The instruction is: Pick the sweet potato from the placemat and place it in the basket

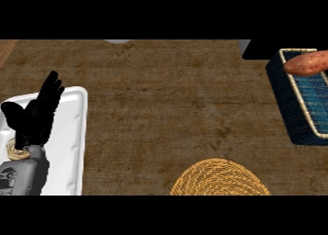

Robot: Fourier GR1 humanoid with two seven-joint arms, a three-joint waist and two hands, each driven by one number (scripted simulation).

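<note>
The reddish sweet potato (312,62) is at the far right, lying across the far end of the dark blue basket (288,105), whose inside is woven blue with a pale rim. No hand shows on it, and I cannot tell whether it rests on the basket or hangs above it. The round straw placemat (220,180) sits at the lower middle with nothing on it. My left hand (34,117) is at the left, open with fingers pointing away, resting above a white tray (72,137). My right hand is out of view.
A small woven ring (15,151) lies on the white tray by my left wrist. A black block (260,48) stands at the counter's far edge beside the basket. Brown counter top (173,105) stretches between tray and basket.
</note>
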